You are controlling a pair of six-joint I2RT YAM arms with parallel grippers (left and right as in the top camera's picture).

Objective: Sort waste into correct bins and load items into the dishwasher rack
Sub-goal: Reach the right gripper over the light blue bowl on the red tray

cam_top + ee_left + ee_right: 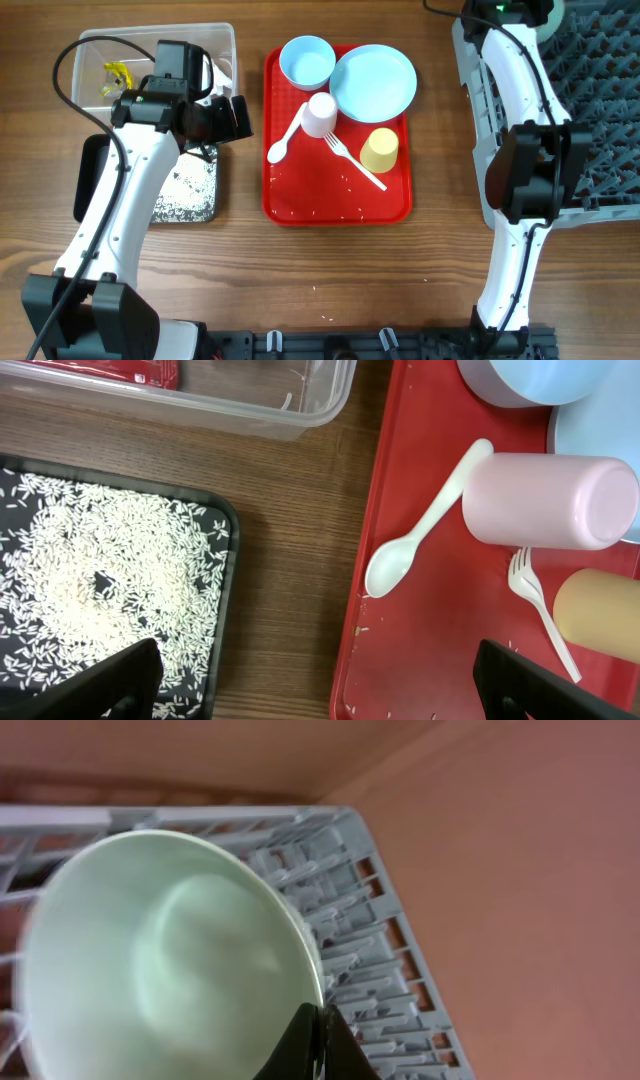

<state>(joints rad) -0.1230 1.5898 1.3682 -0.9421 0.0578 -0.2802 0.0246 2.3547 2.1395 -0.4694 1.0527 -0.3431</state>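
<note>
Worktop point(440, 250): wood, with a few stray grains near the front edge.
Rack point(600, 60): grey, at the right rear; receiving one bowl, no other dish visible in the part shown.
Red tray point(300, 195): in the centre, carrying most of the dishes and a scatter of loose grains.
Clear tub point(150, 30): at the left rear, holding a yellow wrapper point(118, 75) and a red wrapper point(130, 370).
Black tray point(88, 195): just in front of the tub, spread with rice point(110, 580).
Left jaws: spread wide and empty, hovering over the strip of worktop between black tray and red tray, near the spoon.
Right jaws: pressed together, pinching the rim of the bowl at the rack.
Plate point(373, 82): right rear of the red tray, not yet loaded.
Bowl at the rack point(170, 980): tilted on edge above the pegs, gripped at its lower rim.
Bowl on the tray point(305, 62): left rear of the red tray, just beside the plate.
Pink cup point(320, 115): mid-tray, between spoon and plate.
Yellow cup point(380, 150): right side of the tray, beside the fork.
Fork point(352, 160): lying slantwise on the tray.
Spoon point(285, 140): at the tray's left edge.
Paper wad: cannot tell where.
Done, by the look of it: wrappers binned, most rice collected, first bowl at the rack.
Left to do: plate, second bowl, both cups, fork, spoon, stray grains.
</note>
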